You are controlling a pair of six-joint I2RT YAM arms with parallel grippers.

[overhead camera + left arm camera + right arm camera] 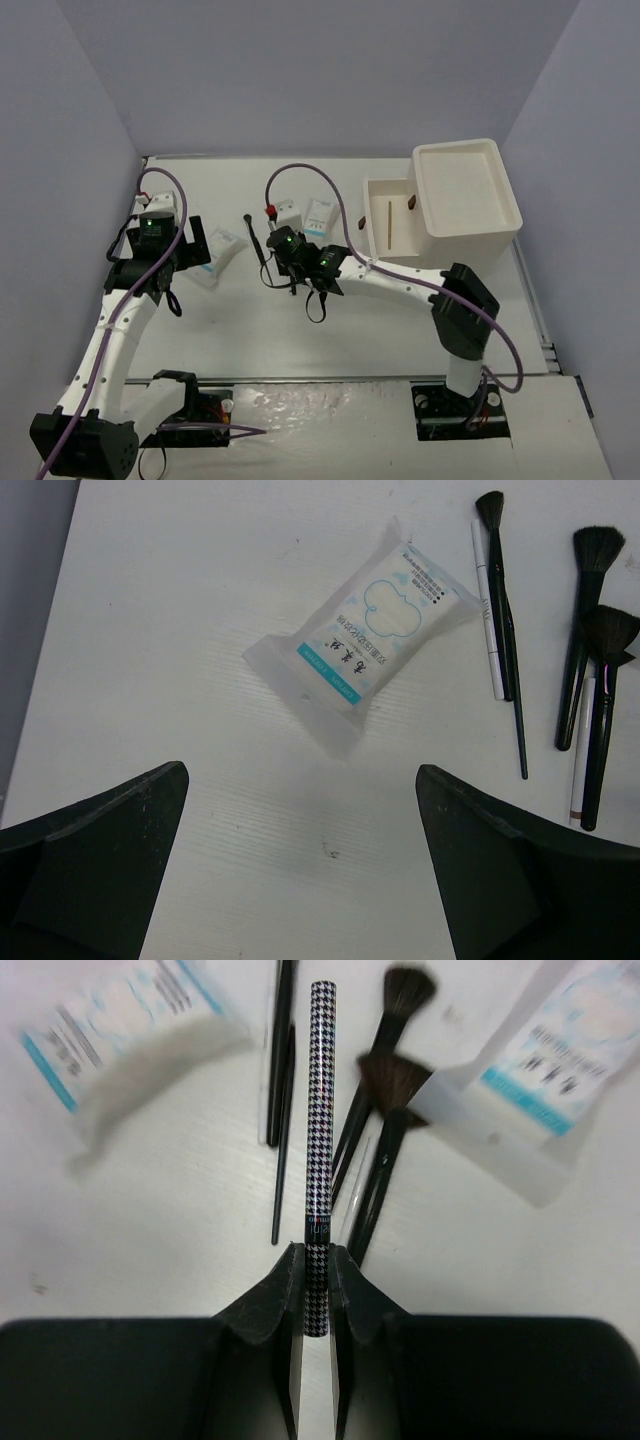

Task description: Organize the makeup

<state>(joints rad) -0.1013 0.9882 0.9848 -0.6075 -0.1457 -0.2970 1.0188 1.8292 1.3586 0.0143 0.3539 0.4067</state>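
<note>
- Table [380, 320]: white; both arms are bolted at its near edge.
- White box [470, 190]: set at far right. A drawer [390, 225] w/ brown knobs stands open on its left side, and a thin stick is seen inside.
- Left gripper [300, 772]: held over the left part of the table, fingers spread wide w/ nothing between them.
- Right gripper [318, 1252]: held near table centre, fingers pressed onto the near end of the houndstooth stick [320, 1130]. The stick is lifted off the table.
- White packet [365, 630]: blue print; laid flat just beyond the left gripper, untouched.
- One more packet [110, 1030] [560, 1060]: seen blurred in the right wrist view, to the right of the stick.
- Black brushes [385, 1080]: crowded close along one side of the pinched stick, bristles pointing away.
- Thin black sticks [280, 1110]: laid close along the stick's other side.
</note>
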